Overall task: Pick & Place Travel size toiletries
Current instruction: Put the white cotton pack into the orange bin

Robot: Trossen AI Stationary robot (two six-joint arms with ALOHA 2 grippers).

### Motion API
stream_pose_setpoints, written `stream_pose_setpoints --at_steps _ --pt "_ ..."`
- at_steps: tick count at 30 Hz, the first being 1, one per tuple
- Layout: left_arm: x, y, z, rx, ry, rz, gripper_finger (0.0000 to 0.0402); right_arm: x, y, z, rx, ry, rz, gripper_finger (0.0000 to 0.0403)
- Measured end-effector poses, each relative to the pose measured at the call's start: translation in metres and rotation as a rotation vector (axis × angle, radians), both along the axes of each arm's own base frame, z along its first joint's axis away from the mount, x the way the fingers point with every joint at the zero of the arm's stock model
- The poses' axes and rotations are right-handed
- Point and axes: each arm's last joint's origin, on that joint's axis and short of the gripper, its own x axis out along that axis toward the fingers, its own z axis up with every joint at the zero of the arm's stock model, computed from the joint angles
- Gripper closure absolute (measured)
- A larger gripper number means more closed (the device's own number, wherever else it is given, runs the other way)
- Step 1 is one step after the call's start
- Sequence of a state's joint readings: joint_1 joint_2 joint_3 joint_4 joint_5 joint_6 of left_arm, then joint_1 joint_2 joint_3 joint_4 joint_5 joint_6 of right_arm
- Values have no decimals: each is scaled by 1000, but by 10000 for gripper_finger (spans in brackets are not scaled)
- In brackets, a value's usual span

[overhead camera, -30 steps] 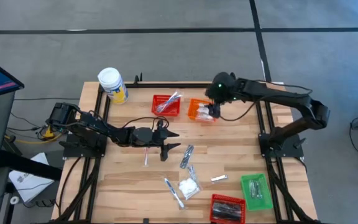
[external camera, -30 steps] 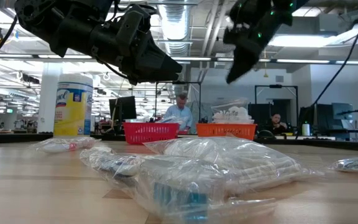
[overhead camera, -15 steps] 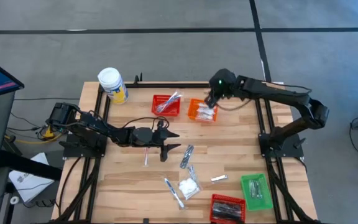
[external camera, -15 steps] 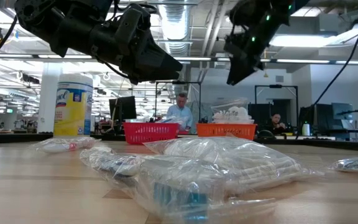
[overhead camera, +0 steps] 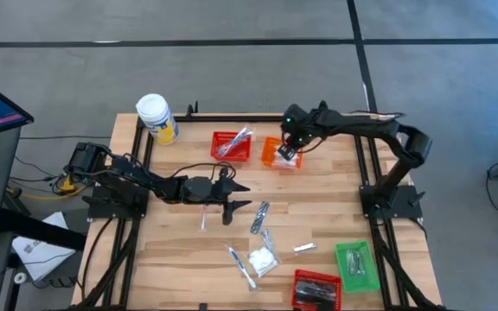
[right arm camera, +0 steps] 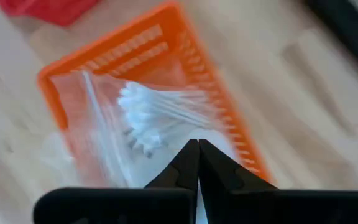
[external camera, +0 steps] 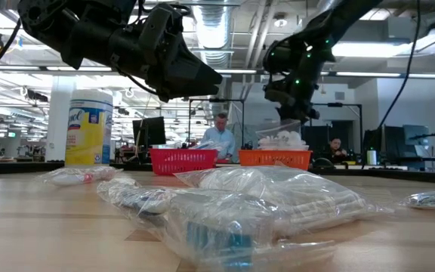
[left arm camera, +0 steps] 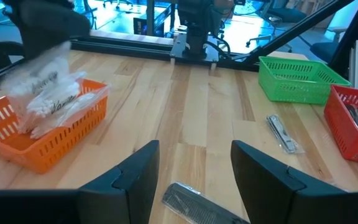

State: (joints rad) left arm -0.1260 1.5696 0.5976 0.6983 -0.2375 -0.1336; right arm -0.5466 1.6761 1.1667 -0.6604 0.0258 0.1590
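- A clear bag of white cotton swabs (right arm camera: 160, 118) lay in the orange basket (overhead camera: 277, 155) near the table's (overhead camera: 318, 216) far edge, beside a red basket (overhead camera: 230, 145).
- My right gripper (right arm camera: 196, 163) hovered just above that bag, its fingers pressed together on nothing.
- More wrapped packets (overhead camera: 262, 257) lay toward the near edge.
- My left gripper (left arm camera: 194, 171) waited open over the table's middle.

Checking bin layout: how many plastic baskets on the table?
4. Red basket and orange basket sit side by side at the far edge; green basket and a second red basket sit in the near right corner.
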Motion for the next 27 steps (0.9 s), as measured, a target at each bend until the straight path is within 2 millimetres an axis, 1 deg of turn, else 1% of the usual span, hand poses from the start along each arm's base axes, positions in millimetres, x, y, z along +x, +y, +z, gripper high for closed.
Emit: stream_pose_setpoints --at_steps 8,17,22,27 --pt "0 0 0 -1 1 0 211 5 -3 -25 61 88 -7 402" --pt "0 0 0 0 0 0 211 4 -6 -20 44 55 -24 402" --pt "0 0 0 1 1 0 211 4 -11 -33 69 94 -37 402" --pt "0 0 0 0 1 0 211 6 -10 -33 62 98 -10 402"
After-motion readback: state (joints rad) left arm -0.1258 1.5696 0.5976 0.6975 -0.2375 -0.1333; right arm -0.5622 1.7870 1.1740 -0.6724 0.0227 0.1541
